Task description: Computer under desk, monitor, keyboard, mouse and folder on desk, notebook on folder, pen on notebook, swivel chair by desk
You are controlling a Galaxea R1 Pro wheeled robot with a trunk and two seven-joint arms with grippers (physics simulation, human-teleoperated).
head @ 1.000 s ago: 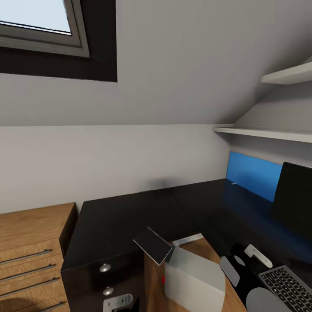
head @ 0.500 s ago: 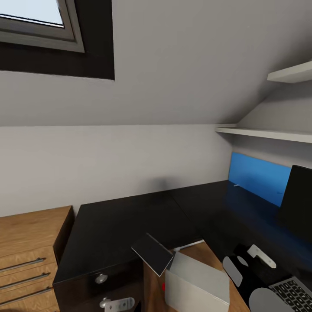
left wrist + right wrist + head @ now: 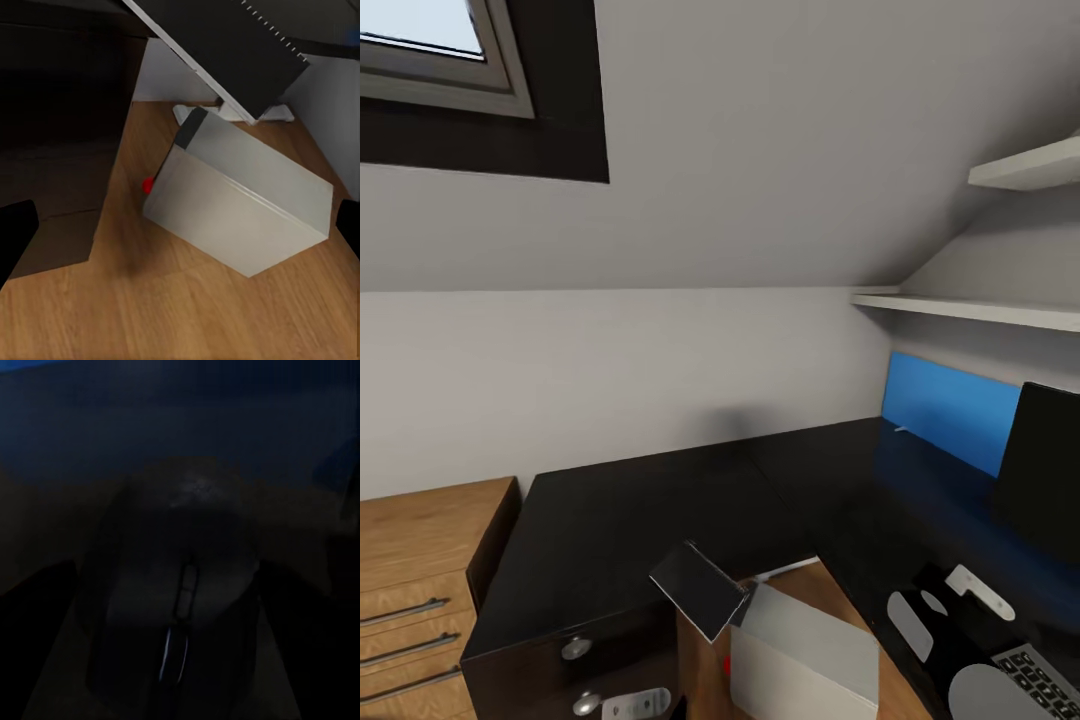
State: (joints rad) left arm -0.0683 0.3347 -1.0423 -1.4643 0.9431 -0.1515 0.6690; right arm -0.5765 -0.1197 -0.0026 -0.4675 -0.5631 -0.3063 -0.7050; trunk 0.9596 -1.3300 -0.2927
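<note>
Nearest, the left hand (image 3: 180,229) has its black fingertips (image 3: 15,232) well apart and empty, looking down at the light grey boxy computer tower (image 3: 240,199). The tower sits tilted on the wooden floor (image 3: 187,315) in the table's knee space, its red dot facing the drawer unit.

The right hand (image 3: 950,610) is low at the right over the table. Its wrist view is dim and taken up by the small black rounded mouse (image 3: 176,600), very close. I cannot tell whether the hand is clamped on it or only over it.

Just past that hand, a corner of the slim silver-grey keyboard (image 3: 1045,675) lies on the large glossy black L-shaped table (image 3: 660,510). The wide black monitor (image 3: 1045,470) stands further back, before the blue wall panel (image 3: 950,410).

Over the last second the whole head view has slid: the wooden chest of drawers (image 3: 420,560) and the window (image 3: 430,50) sit further left, and less of the keyboard is in frame. That looks like the robot turning or rolling, not the objects moving. My guess is that it is repositioning along the table to set the mouse beside the keyboard.
</note>
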